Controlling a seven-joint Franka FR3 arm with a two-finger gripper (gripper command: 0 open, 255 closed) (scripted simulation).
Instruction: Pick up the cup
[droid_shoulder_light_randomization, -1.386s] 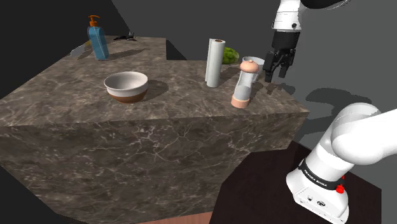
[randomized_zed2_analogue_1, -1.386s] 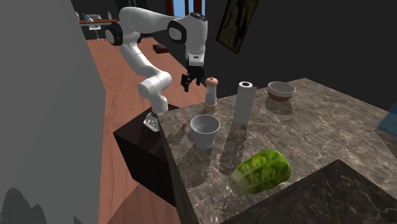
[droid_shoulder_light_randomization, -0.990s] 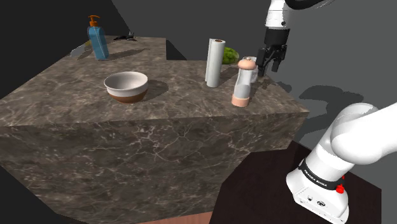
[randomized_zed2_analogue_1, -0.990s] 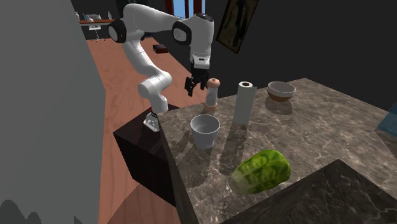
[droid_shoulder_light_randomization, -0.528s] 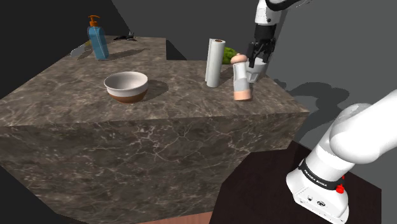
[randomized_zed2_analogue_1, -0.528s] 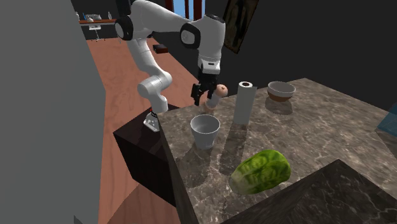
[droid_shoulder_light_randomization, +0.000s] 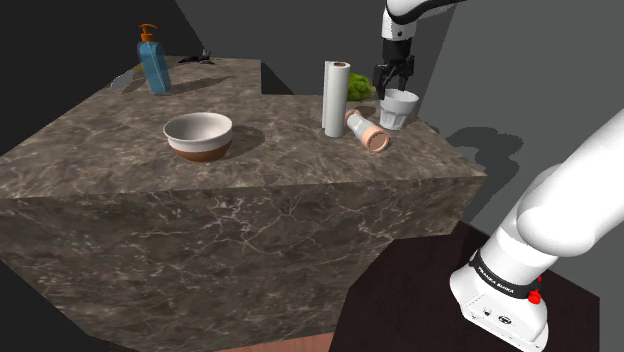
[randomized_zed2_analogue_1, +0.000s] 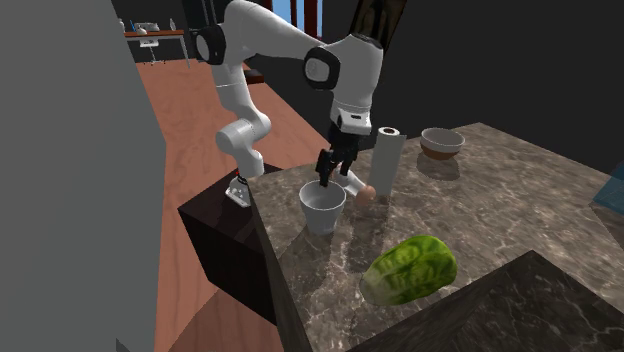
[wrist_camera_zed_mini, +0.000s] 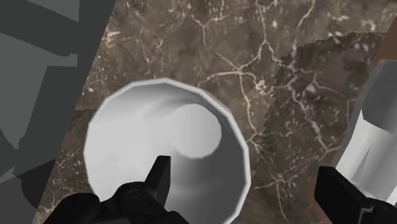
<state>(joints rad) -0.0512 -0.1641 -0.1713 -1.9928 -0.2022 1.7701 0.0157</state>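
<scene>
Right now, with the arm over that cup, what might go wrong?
The open gripper straddles the rim of the cup; pinching only that wall may tip the cup or let it slip. The grinder lies on its side close by; the outer finger could bump it and roll it off the counter.

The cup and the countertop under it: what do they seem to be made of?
The cup is drawn plain pale grey, smooth and matte, with no texture, so its material stays open; perhaps ceramic or plastic. The countertop looks like dark brown marble or a similar stone: pale irregular veins run all through it.
</scene>
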